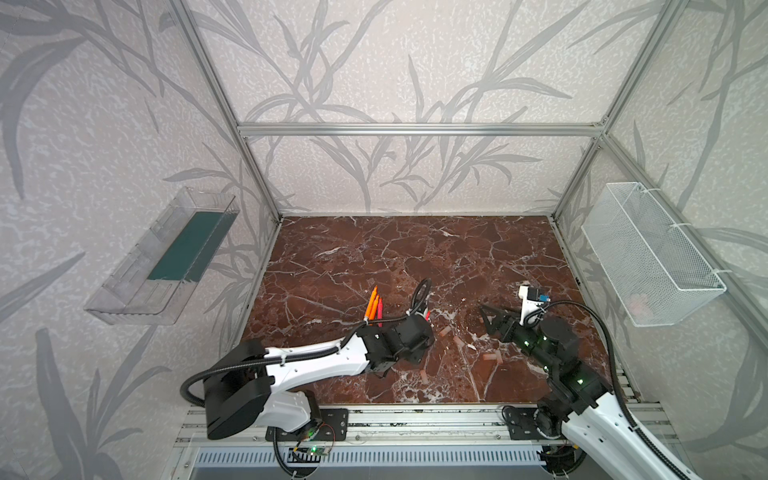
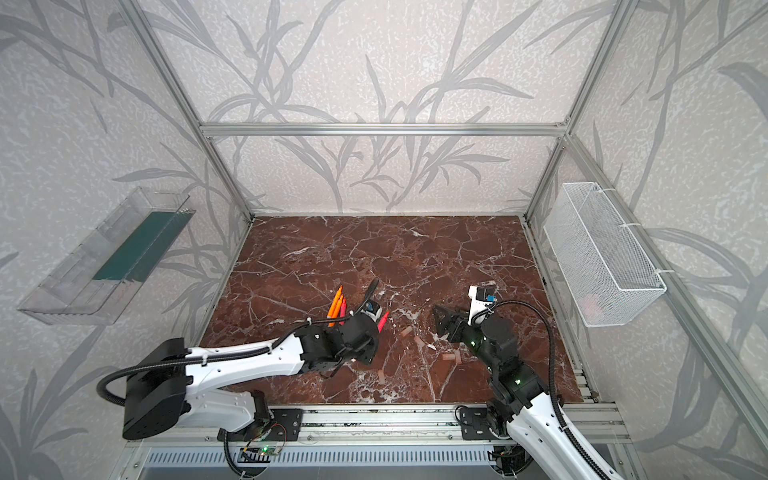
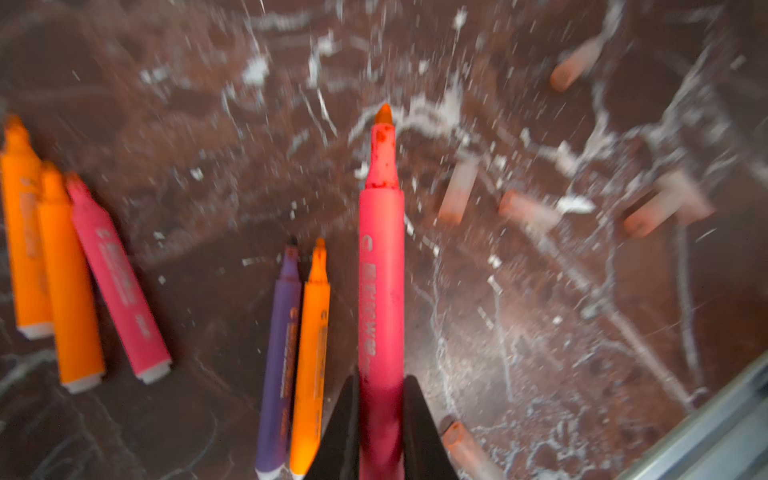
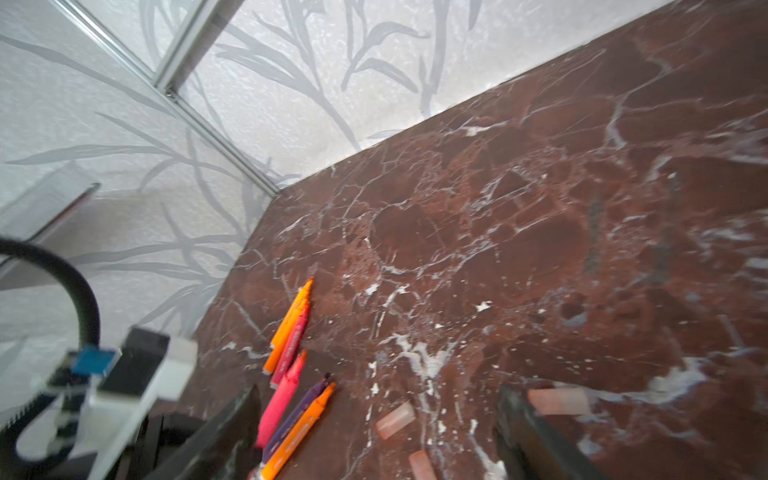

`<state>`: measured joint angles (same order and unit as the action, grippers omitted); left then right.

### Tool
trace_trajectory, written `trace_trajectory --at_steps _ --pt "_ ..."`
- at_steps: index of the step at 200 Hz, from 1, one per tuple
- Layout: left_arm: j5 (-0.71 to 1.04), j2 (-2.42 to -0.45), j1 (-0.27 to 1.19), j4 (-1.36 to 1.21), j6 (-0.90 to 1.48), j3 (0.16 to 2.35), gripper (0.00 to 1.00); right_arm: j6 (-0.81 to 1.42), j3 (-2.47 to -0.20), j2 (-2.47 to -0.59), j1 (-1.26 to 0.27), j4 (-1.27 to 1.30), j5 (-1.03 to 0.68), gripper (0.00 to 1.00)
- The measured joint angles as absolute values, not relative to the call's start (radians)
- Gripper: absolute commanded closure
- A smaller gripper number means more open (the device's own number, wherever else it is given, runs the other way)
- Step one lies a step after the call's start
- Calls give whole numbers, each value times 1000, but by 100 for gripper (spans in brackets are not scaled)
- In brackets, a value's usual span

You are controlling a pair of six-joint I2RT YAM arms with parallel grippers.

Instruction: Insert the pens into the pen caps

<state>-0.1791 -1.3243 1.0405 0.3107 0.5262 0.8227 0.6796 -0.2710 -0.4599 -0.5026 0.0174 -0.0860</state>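
Left wrist view: our left tool [image 3: 381,388] is clamped on a pink pen [image 3: 381,270], tip aimed toward the back, the loose caps [image 3: 457,195] to its right on the worktop [image 3: 166,124], while the right tool [image 1: 488,320] hangs open, empty. Nothing capped yet; five more pens [image 3: 70,291] lie waiting.

white-and-black arms [image 1: 316,361], black corrugated cables [image 1: 184,390]

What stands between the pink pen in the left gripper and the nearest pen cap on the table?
Nothing visible. Only bare marble table lies between the tip of the pink pen and the nearest cap. The purple pen and orange pen lie on the left gripper's other side.
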Motion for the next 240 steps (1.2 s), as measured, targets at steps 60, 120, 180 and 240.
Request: trace_trajectory --at_steps 60,120,180,240 --pt "7 -1251 933 61 394 796 93 828 -239 -505 -696 244 -85 14" --pt "132 -1184 936 -18 375 699 92 835 -292 -829 -875 447 16 23" --pt "161 -1103 936 -50 369 656 91 852 -351 -1051 -884 632 55 34" --pt "186 -1106 936 -53 366 654 91 873 -379 -1065 -884 669 93 51"
